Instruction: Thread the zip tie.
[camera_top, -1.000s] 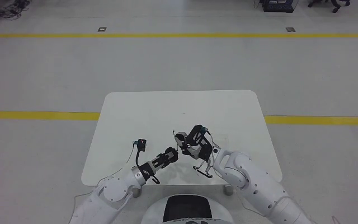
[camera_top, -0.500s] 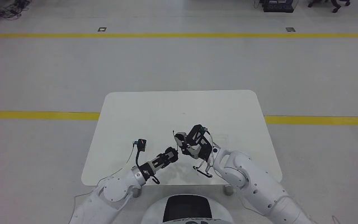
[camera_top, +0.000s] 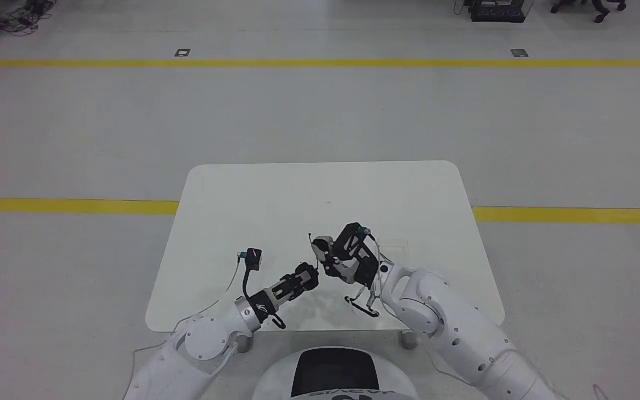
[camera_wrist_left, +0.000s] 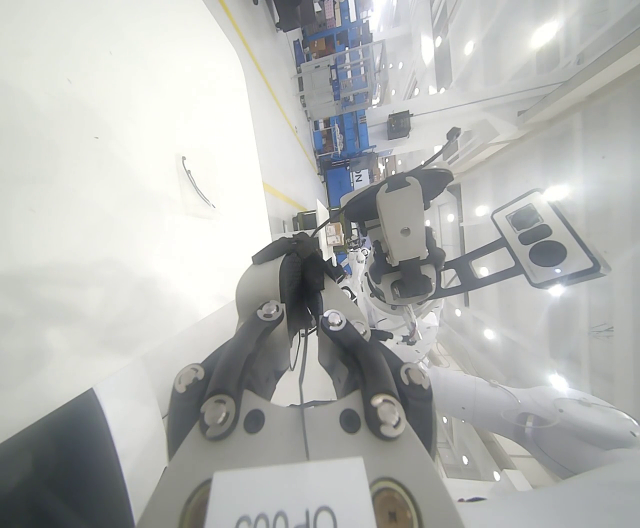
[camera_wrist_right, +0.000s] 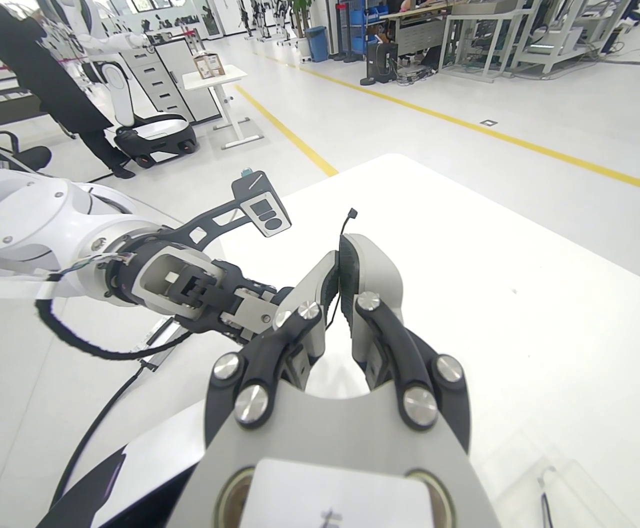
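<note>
A thin black zip tie (camera_wrist_right: 343, 231) is held above the white table (camera_top: 300, 195), near its front edge. My right gripper (camera_wrist_right: 340, 265) is shut on the strap. The small square head (camera_wrist_right: 353, 212) sticks out beyond the fingertips, and the rest of the strap (camera_wrist_right: 334, 310) hangs back between the fingers. My left gripper (camera_wrist_left: 300, 270) is also shut, with a thin black strand (camera_wrist_left: 302, 357) running down between its fingers. In the top view the left gripper (camera_top: 306, 274) and the right gripper (camera_top: 324, 262) nearly touch, tip to tip, with the tie's end (camera_top: 311, 240) poking up.
A clear flat sleeve with a spare black zip tie (camera_wrist_left: 196, 186) lies on the table to the right of the grippers, also seen as a clear sleeve (camera_wrist_right: 547, 482). The far half of the table (camera_top: 320, 185) is bare white.
</note>
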